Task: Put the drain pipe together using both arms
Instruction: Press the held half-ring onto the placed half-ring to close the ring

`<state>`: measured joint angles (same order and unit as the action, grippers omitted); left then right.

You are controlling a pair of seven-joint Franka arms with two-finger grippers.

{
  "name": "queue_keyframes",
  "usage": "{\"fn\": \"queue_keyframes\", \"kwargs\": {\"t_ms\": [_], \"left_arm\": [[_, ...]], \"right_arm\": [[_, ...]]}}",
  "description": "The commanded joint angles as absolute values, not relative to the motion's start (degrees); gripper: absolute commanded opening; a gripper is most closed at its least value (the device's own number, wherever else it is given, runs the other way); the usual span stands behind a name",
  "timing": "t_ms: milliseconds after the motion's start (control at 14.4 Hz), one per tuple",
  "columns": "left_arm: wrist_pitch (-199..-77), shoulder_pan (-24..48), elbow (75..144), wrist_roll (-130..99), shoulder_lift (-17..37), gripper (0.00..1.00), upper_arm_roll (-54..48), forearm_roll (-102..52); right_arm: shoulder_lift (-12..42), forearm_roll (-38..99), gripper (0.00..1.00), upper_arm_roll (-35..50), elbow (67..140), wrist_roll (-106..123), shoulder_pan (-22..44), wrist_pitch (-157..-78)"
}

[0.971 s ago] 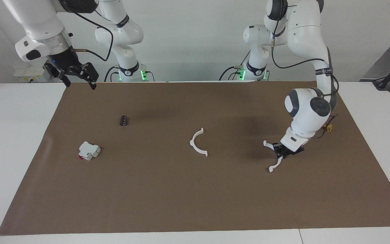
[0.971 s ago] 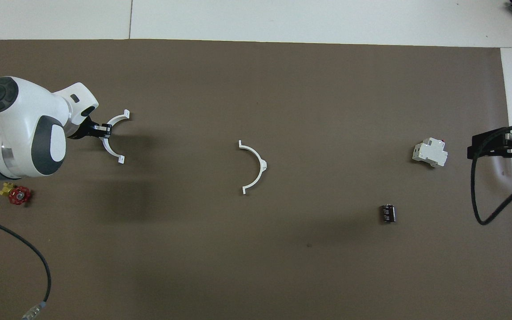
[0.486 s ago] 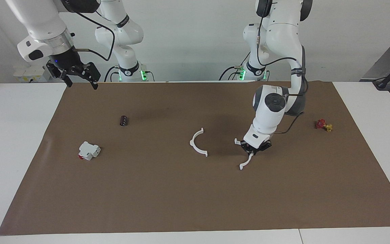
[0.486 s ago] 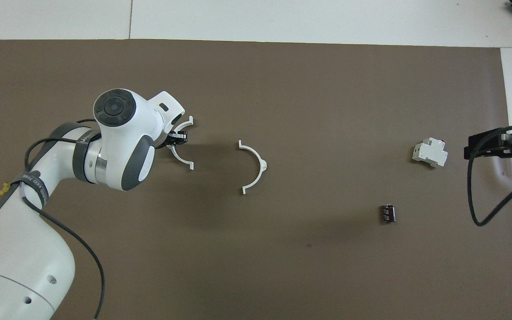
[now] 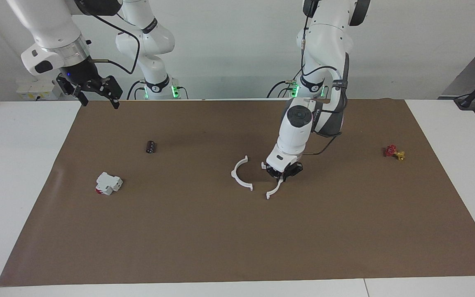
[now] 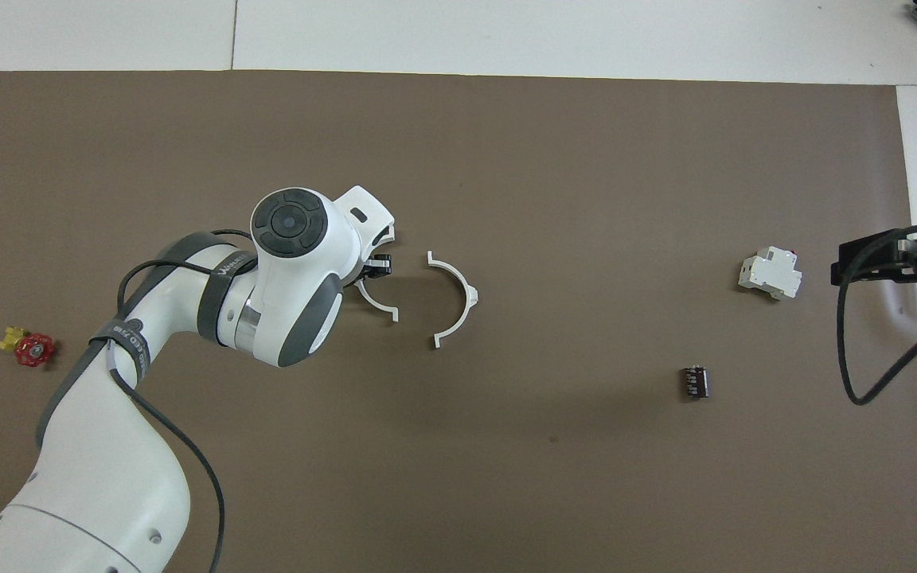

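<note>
Pincer work first: the left pincer [image 5: 281, 173] is clamped on the mid-curve of one half-ring [image 5: 273, 187], holding it low over the brown mat [image 5: 237, 247] on the worktop [image 5: 23, 165], just beside the free half-ring [image 5: 240, 173] on the side toward the left arm's end. That free half-ring is my landmark; it lies flat near the mat's middle. Seen from overhead, the held half-ring [image 6: 380, 301] opens toward the free half-ring [image 6: 456, 300], and the free one opens back toward it, so the two hollows face each other and the tabbed ends are near but apart. The line joining each arc's ends runs nearer-to-farther from the robots, and the two lines look roughly parallel. I judge the coming move is a short slide toward the right arm's end to meet the ends. The right pincer [image 5: 96, 91] waits up over the mat's edge, well apart from the free half-ring, its fingers spread and holding nothing. A black cylinder [image 5: 151, 146] and a white box [image 5: 108, 183] lie toward that end, a red valve [image 5: 393, 152] toward the other.
</note>
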<state>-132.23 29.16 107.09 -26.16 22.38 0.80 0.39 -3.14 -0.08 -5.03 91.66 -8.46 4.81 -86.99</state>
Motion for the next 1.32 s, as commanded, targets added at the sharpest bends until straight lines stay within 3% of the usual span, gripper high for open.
{"fn": "queue_keyframes", "kwargs": {"t_ms": [0,555,1249], "left_arm": [[-132.1,31.1,109.7,-30.0,19.9,0.0,1.6,1.9],[-132.3,35.2,112.7,-31.5,18.5,0.0,1.7,1.9],[-134.9,35.0,112.7,-33.0,18.8,0.0,1.7,1.9]], "right_arm": [[-3.8,1.1,1.0,-4.9,92.0,-8.2,4.5,-86.7],[-3.8,1.1,1.0,-4.9,92.0,-8.2,4.5,-86.7],[-3.8,1.1,1.0,-4.9,92.0,-8.2,4.5,-86.7]]}}
